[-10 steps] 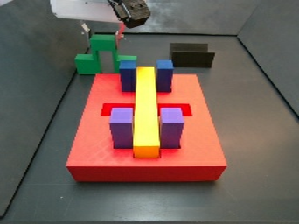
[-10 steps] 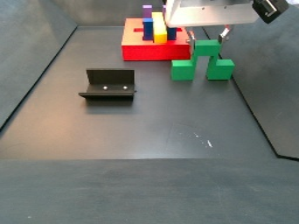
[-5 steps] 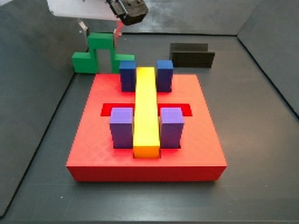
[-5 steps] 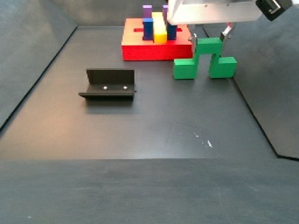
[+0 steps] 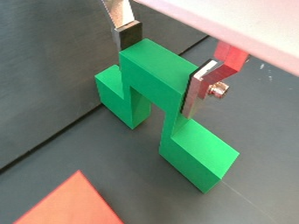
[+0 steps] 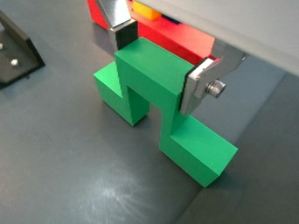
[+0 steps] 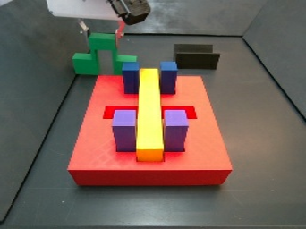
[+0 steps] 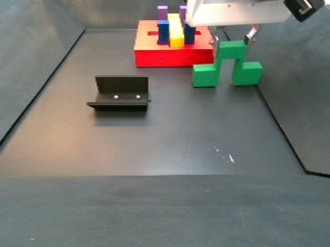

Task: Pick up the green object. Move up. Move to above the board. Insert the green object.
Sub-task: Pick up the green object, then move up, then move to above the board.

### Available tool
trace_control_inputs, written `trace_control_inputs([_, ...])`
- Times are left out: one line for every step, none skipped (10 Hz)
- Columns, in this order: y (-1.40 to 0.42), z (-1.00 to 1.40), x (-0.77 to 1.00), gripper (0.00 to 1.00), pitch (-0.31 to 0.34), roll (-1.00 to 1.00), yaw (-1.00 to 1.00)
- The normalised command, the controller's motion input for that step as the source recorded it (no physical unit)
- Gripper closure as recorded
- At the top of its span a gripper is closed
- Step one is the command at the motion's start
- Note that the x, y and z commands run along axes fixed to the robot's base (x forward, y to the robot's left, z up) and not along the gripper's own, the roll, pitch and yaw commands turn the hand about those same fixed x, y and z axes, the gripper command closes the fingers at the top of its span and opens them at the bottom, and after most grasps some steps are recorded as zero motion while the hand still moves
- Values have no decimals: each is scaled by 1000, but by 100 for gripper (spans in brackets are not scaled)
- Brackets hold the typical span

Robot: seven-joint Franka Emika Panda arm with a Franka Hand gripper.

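Note:
The green object (image 7: 89, 63), a bright green arch, is behind the far left corner of the red board (image 7: 120, 154). My gripper (image 7: 103, 34) is shut on its raised centre cube. Both wrist views show the silver fingers (image 5: 200, 88) pressed on opposite sides of that cube (image 5: 158, 74), (image 6: 152, 74), with the two legs hanging below. In a side view the piece (image 8: 230, 56) sits just right of the board (image 8: 161, 56), close to the floor. The board carries a long yellow bar (image 7: 148, 107), blue blocks (image 7: 131, 77) and purple blocks (image 7: 124, 131).
The dark fixture (image 8: 120, 94) stands on the floor away from the board; it also shows behind the board's far right corner (image 7: 198, 55). Grey walls enclose the floor on all sides.
The green object has risen slightly in the shut gripper over the last second. The board and the fixture have not moved.

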Motion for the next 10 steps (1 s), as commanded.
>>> trace_control_inputs([0, 0, 0, 100, 0, 0, 0])
trace_control_inputs([0, 0, 0, 100, 0, 0, 0])
trace_control_inputs([0, 0, 0, 100, 0, 0, 0])
trace_control_inputs([0, 0, 0, 100, 0, 0, 0])
trace_control_inputs([0, 0, 0, 100, 0, 0, 0])
trace_control_inputs([0, 833, 0, 100, 0, 0, 0])
trace_control_inputs([76, 822, 15, 100, 6, -2, 40])
trace_control_inputs([63, 704, -20, 100, 42, -7, 32])
trace_control_inputs([17, 326, 8, 100, 31, -38, 11])
trace_control_inputs([0, 1400, 0, 100, 0, 0, 0])
